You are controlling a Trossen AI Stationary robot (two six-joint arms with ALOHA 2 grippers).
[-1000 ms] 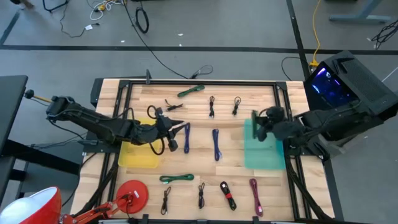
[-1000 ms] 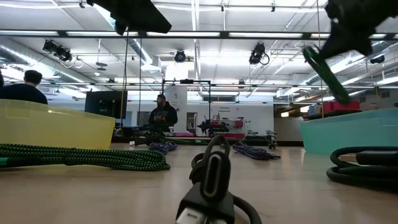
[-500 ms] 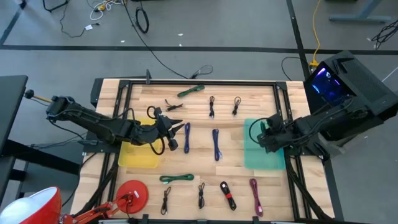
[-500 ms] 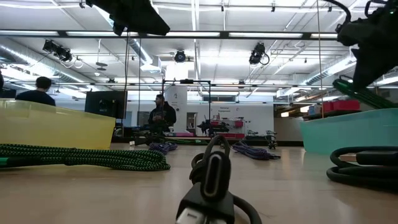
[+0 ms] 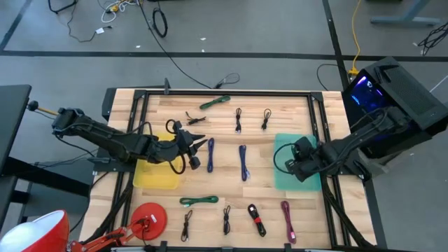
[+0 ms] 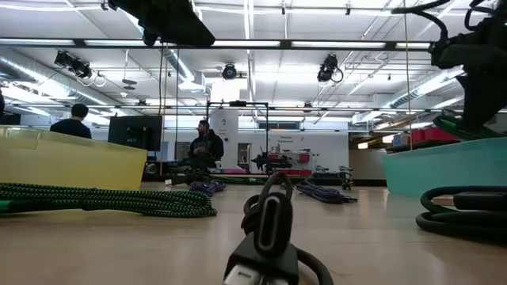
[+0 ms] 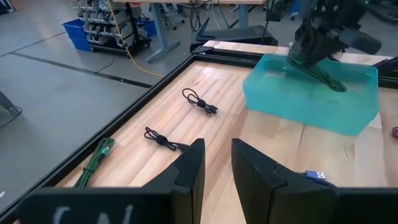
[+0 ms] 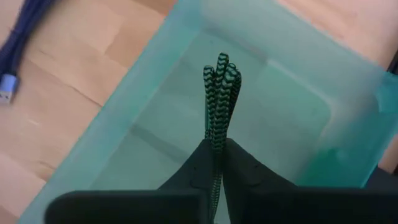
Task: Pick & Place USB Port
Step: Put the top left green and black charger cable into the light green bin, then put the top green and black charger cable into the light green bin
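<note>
My right gripper (image 5: 299,159) hangs over the teal bin (image 5: 282,180) on the table's right side, shut on a green-and-black braided cable bundle (image 8: 219,93). In the left wrist view the bundle (image 7: 322,73) slants down from the right gripper (image 7: 316,45) into the teal bin (image 7: 311,109). In the low view its green end (image 6: 463,127) shows just above the bin's rim (image 6: 444,168). My left gripper (image 5: 199,150) waits open beside the yellow bin (image 5: 155,175), its fingers (image 7: 217,149) apart over bare wood. My right gripper pinches the bundle between its two fingers (image 8: 205,163), across several folded strands, a short way back from the looped end (image 8: 221,65). It comes from above. The looped end sticks out past the fingertips into the bin. Whether it touches the bin floor I cannot tell.
Loose cables lie about the table: green (image 5: 215,102) and black ones (image 5: 238,119) at the far side, two blue ones (image 5: 243,161) in the middle, and green (image 5: 199,201), black (image 5: 227,218) and magenta (image 5: 287,220) near the front. A red disc (image 5: 149,217) sits at the near left.
My right gripper has moved toward the table's near edge and downward over the teal bin, still shut on the green bundle. The bundle, which slanted high above the bin's rim a second ago, now reaches down to the rim and into the bin.
</note>
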